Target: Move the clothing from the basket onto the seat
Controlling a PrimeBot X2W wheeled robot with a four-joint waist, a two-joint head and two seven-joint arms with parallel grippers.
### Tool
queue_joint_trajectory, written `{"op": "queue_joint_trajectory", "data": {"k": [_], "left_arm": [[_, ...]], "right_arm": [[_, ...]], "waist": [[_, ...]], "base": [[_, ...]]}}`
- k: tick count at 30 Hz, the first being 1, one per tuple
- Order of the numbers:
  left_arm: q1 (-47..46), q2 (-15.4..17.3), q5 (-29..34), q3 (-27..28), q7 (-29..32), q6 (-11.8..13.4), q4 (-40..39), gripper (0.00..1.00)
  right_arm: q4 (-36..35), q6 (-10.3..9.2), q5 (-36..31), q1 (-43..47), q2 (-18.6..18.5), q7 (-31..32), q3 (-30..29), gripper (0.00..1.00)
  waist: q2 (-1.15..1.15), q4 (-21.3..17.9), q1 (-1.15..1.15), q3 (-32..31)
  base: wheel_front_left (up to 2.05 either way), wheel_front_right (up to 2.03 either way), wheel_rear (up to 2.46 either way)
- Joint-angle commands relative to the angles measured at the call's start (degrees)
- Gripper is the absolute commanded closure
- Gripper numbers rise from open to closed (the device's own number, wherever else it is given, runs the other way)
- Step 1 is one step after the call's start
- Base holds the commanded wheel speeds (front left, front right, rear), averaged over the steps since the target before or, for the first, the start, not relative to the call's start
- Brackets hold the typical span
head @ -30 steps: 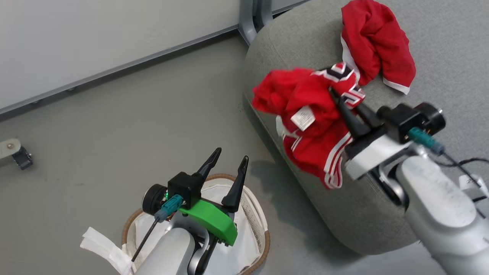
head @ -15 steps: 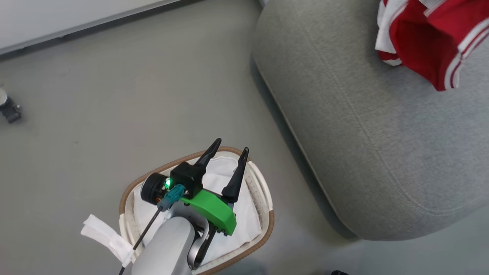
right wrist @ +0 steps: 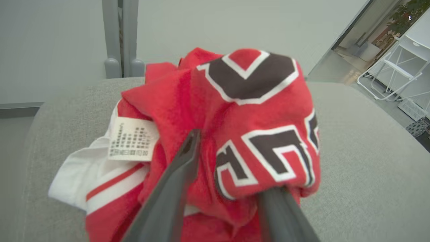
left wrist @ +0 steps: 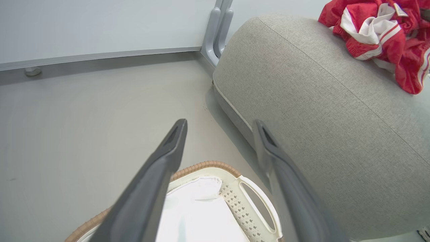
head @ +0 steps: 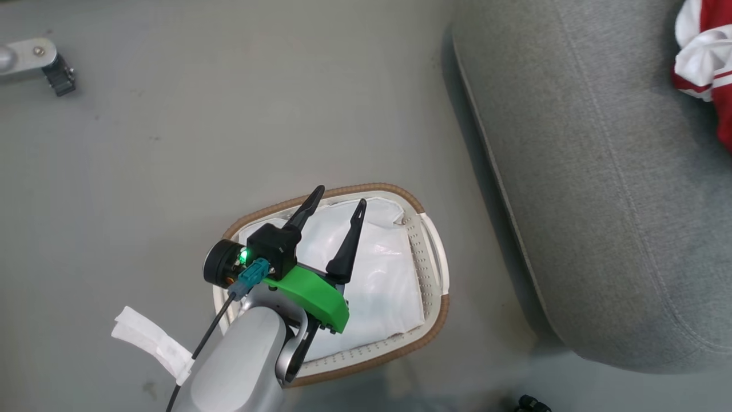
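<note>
1. Nearest us, our left gripper (head: 340,195) hangs over the basket (head: 434,320), fingers spread wide with nothing between them. Below it the basket shows its white liner sheet (head: 389,274).
2. Just beside the basket rises the seat (head: 600,200), broad and rounded at its edge.
3. Farther across the seat's top lies the clothing (right wrist: 242,111), a crumpled red heap with white trim.
4. Our right gripper (right wrist: 233,161) is in that heap, fingers partly apart with a numbered fold bunched between them. We cannot tell whether they pinch it or merely lie in it.
5. We judge the jerseys light, limp and a little slick. They will sag and trail from any single hold, though nothing can break. A thick gathered fold near the middle suits us best, not the loose white hem or the label (right wrist: 132,139), which would let the rest unroll.
</note>
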Motion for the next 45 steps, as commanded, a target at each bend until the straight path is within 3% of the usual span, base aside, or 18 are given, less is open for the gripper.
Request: {"op": "queue_joint_trajectory", "data": {"k": [1, 6, 14, 18, 21, 27, 34, 45], "left_arm": [[-1.0, 0.3, 0.8, 0.5, 0.0, -0.3, -0.1, 0.0], [0.3, 0.2, 1.4, 0.2, 0.0, -0.3, -0.3, 0.0], [4.1, 0.3, 2.6, 4.7, 0.0, -0.2, 0.2, 0.0], [6.8, 0.3, 4.0, 8.6, 0.0, -0.1, -0.2, 0.0], [9.1, 0.3, 4.8, 12.5, 0.0, 1.0, -1.6, 0.0], [13.3, 0.2, 7.6, 19.5, 0.0, 3.5, -4.9, 0.0], [16.6, 0.2, 9.9, 25.8, 0.0, 5.3, -7.7, 0.0], [20.5, 0.2, 7.4, 29.8, 0.0, 3.6, -6.0, 0.0]], "right_arm": [[-0.7, -0.08, -0.7, 2.2, 1.1, -0.1, -1.7, 0.0], [-5.3, -0.08, -3.1, 8.6, 5.5, -0.1, -5.9, 0.0], [-14.5, -0.08, -3.6, 21.0, 11.1, -0.1, -7.0, 0.0], [-18.5, -0.08, -2.7, 26.4, 13.2, -0.1, -4.5, 0.0], [-21.3, -0.08, -2.0, 29.7, 14.6, -0.1, 0.7, 0.0], [-27.2, -0.08, 1.0, 32.2, 17.9, -0.1, 8.2, 0.0], [-29.1, -0.08, 2.5, 32.0, 21.5, -0.1, 13.3, 0.0], [-27.0, -0.08, 2.5, 35.3, 23.5, -0.1, 15.3, 0.0]], "waist": [[0.58, 1.4, 0.0, 0.8], [0.58, 1.2, 0.0, -1.2], [0.58, 1.1, 0.0, -6.8], [0.58, 1.5, 0.0, -9.8], [0.58, 2.3, 0.0, -11.9], [0.58, 5.0, 0.0, -15.3], [0.58, 8.5, 0.0, -18.2], [0.58, 10.7, 0.0, -22.5]], "base": [[0.0, 0.0, 0.0], [0.0, 0.0, 0.0], [0.0, 0.0, 0.0], [0.0, 0.0, 0.0], [0.0, 0.0, 0.0], [0.0, 0.0, 0.0], [0.0, 0.0, 0.0], [0.0, 0.0, 0.0]]}}
